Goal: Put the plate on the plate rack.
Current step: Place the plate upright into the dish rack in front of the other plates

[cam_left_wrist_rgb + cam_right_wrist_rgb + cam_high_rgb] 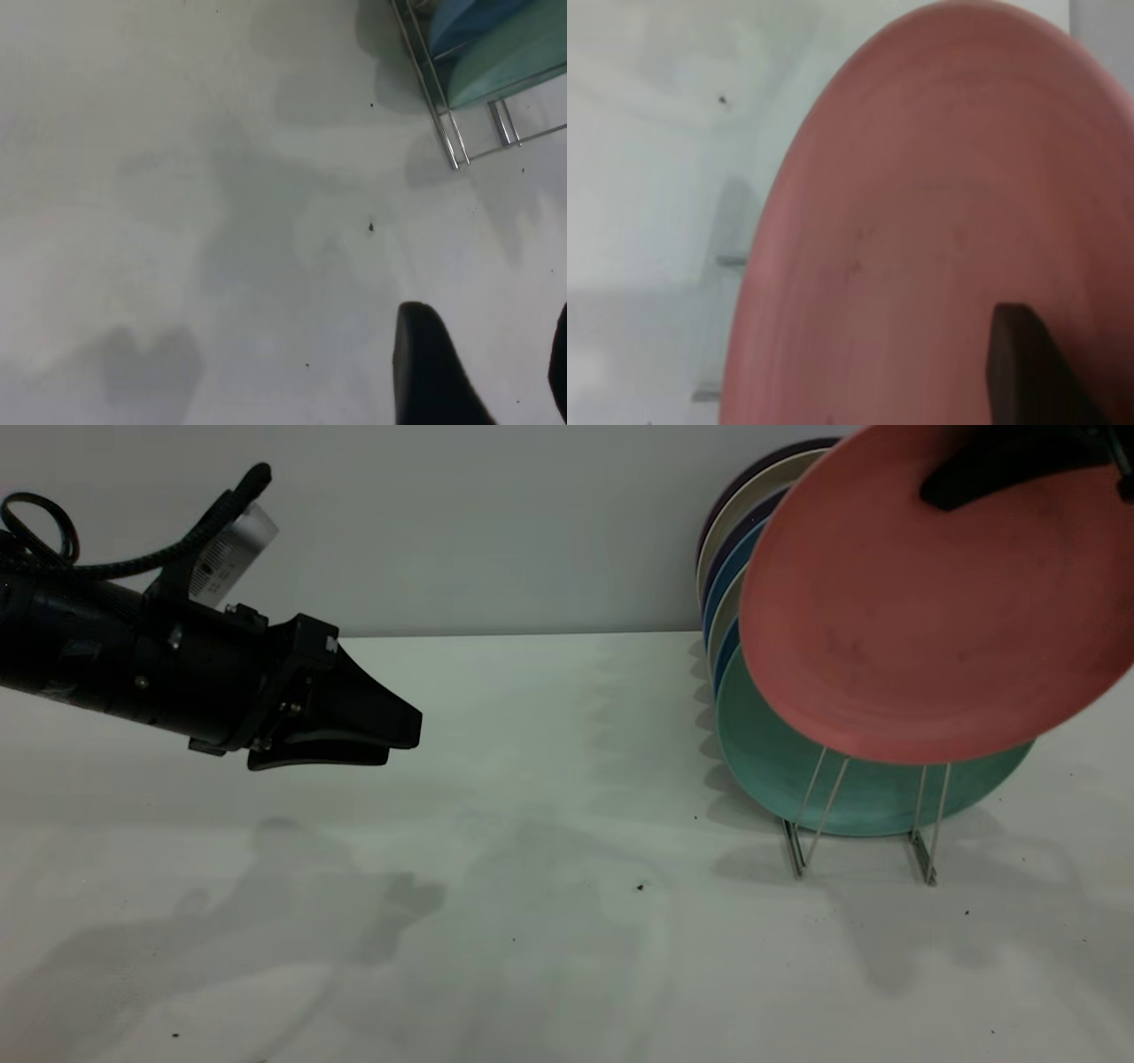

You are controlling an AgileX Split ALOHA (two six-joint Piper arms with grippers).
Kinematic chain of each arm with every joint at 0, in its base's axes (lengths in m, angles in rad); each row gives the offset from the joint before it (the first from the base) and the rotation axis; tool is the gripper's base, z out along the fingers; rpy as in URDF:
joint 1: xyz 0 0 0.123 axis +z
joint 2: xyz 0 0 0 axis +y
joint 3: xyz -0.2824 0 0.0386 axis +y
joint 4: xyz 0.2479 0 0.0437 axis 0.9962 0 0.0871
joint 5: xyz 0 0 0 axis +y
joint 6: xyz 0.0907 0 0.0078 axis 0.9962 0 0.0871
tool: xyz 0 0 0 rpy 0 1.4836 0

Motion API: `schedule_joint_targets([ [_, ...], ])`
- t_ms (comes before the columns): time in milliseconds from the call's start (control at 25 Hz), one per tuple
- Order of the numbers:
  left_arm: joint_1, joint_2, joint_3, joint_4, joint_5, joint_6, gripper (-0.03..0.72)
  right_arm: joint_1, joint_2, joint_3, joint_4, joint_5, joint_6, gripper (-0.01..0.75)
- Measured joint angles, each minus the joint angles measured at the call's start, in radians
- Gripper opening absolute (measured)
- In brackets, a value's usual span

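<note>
The salmon-pink plate [930,620] hangs tilted in the air at the right, over the front of the silver wire plate rack [858,819] and apart from it. My right gripper [939,487] is shut on the plate's upper rim. One black finger [1028,372] lies on the plate's face [939,221]; the other is hidden behind it. My left gripper [403,735] hovers open and empty above the table at the left, far from the rack. Its fingers [434,372] stand apart in the left wrist view.
A mint-green plate [797,771] stands in the rack right behind the pink one, with blue, cream and dark plates [728,576] farther back. The rack [447,133] and green plate [505,62] show in the left wrist view. The white table [549,868] meets a wall behind.
</note>
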Motion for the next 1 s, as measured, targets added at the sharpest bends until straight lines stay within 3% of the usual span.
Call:
schedule_joint_targets([
  [280, 0.000, 0.000, 0.000, 0.008, -0.005, 0.000, 0.368, 0.000, 0.050, -0.080, 0.009, 0.005, 0.000, 0.177],
  [560, 0.000, 0.000, 0.000, 0.009, -0.005, 0.002, 0.368, 0.000, 0.127, -0.083, 0.021, -0.051, 0.000, 0.177],
  [1000, 0.000, 0.000, 0.000, 0.009, -0.005, 0.002, 0.369, 0.000, 0.140, -0.083, 0.020, -0.045, 0.000, 0.177],
])
